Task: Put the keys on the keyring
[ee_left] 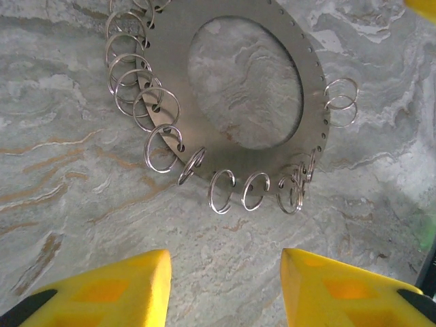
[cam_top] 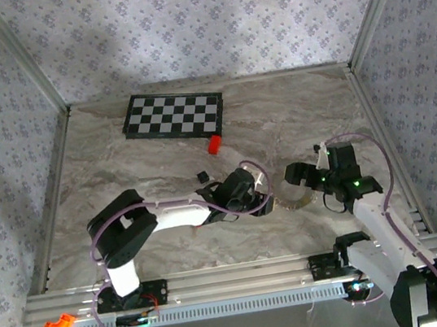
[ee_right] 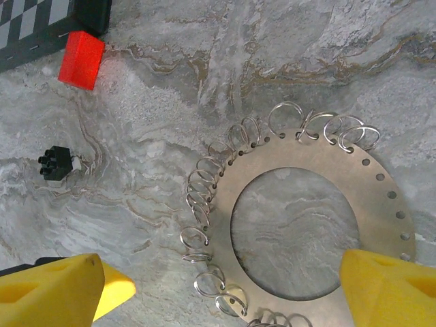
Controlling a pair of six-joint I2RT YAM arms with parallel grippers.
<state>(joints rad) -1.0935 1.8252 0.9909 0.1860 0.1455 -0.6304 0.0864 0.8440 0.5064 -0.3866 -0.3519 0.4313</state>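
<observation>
walls: pale grey floral-print wallpapered walls (cam_top: 205,17) at back and both sides | desk: grey-beige marbled stone-look desk (cam_top: 119,162) | frame: silvery aluminium corner posts (cam_top: 36,71), slotted aluminium rail (cam_top: 244,279) along near edge | light: soft, even

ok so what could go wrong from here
1. The keyring lies flat on the table, so the left fingers may just shove it instead of getting under its edge.
2. The loose small rings around its rim could snag and drag it sideways.
3. The right fingers hover over the same keyring, so the two sets of fingers might collide.
</observation>
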